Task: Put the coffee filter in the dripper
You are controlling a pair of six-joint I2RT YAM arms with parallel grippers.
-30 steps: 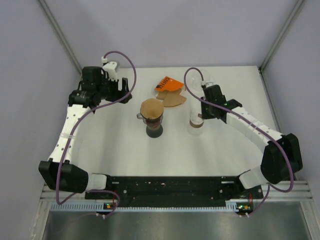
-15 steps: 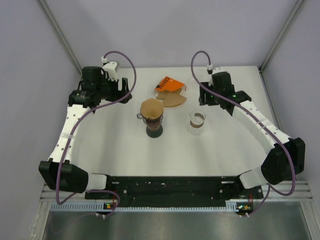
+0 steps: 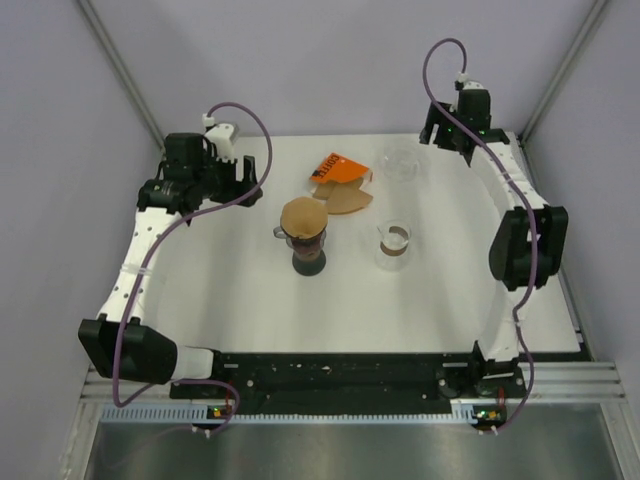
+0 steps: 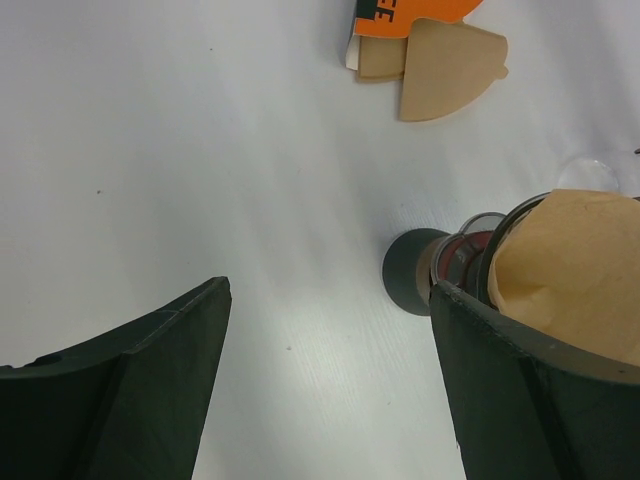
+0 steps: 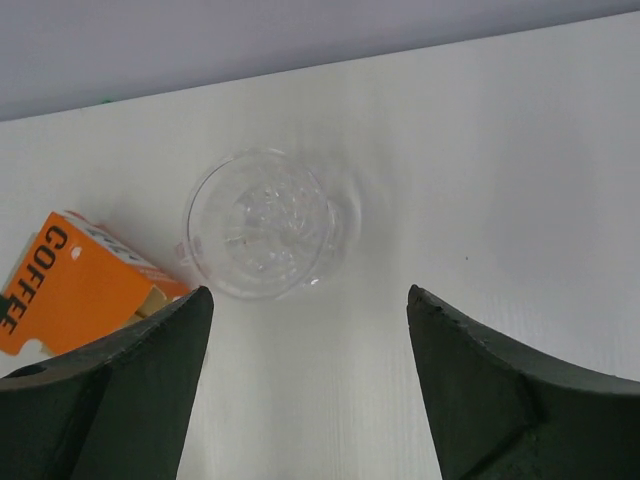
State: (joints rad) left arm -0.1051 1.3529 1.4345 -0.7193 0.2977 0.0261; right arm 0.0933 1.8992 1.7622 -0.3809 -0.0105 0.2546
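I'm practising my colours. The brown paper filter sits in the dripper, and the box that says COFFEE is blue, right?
Not quite. The box that says COFFEE is orange, not blue, which the right wrist view shows clearly. The rest is right: the brown paper filter does sit in the dripper.

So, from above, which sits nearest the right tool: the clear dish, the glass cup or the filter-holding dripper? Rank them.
1. clear dish, at the table's back, beside the right tool.
2. glass cup, mid-table, right of centre.
3. dripper, centre, farthest left.
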